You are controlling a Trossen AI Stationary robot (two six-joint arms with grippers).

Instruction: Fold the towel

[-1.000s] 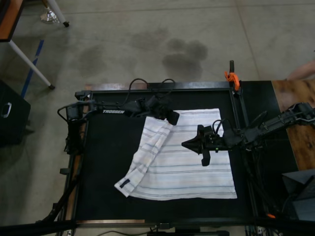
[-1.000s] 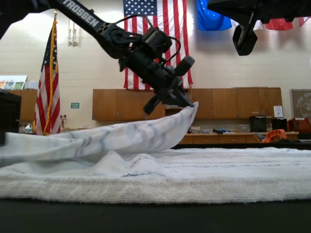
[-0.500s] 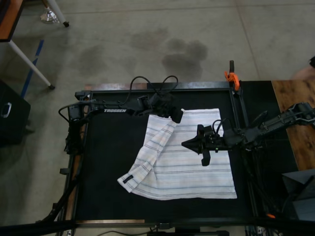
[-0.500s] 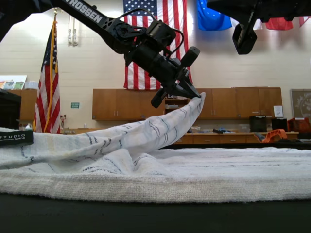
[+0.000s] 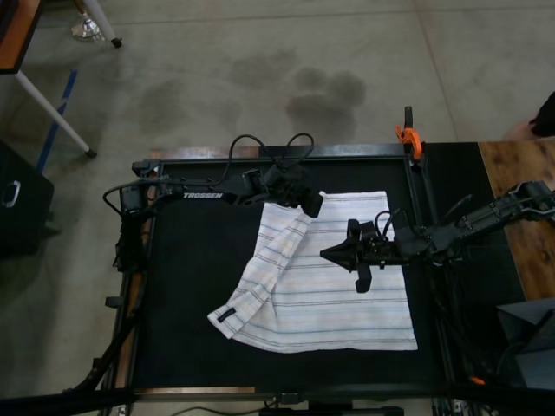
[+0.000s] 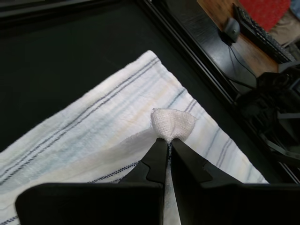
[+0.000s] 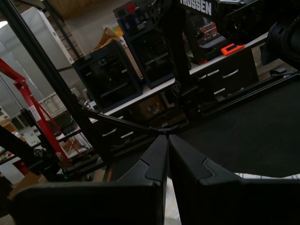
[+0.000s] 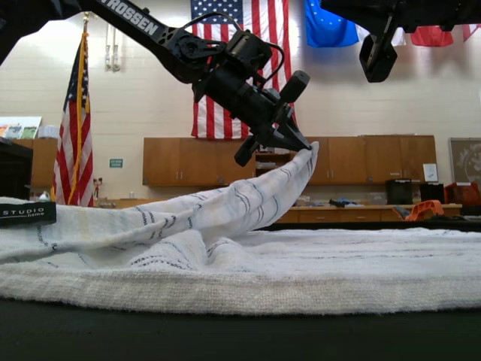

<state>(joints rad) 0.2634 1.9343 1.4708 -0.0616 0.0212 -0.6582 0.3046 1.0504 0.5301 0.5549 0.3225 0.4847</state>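
In the top view, going left to right: the black surface (image 5: 191,286) is bare on its left part; then comes the striped white towel (image 5: 334,299), lying mostly flat over the middle and right of the mat, with its left edge folded over toward the centre so a diagonal flap runs from the near-left corner up to the far side; that near-left corner carries a small dark tag (image 5: 224,315), which the exterior view shows at its left edge reading "STUDIO home".

The left end effector (image 5: 314,206) sits at the far end of that flap, arm marked TROSSEN reaching in from the top view's left; it's clamped tight on a towel corner, and the left wrist view shows it nicely: a little white nub of cloth (image 6: 172,124) pinched between the closed black fingers (image 6: 187,161), the rest of the striped cloth spread flat on the black mat underneath. In the exterior view the pinched corner is lifted well off the surface, with the towel sloping down from it toward that view's left.

Further right, the right end effector (image 5: 329,254) hangs over the flat part of the towel, arm coming in from the top view's right; its fingers are pressed together on nothing, per the right wrist view. An orange clamp (image 5: 408,135) grips the frame's far edge.
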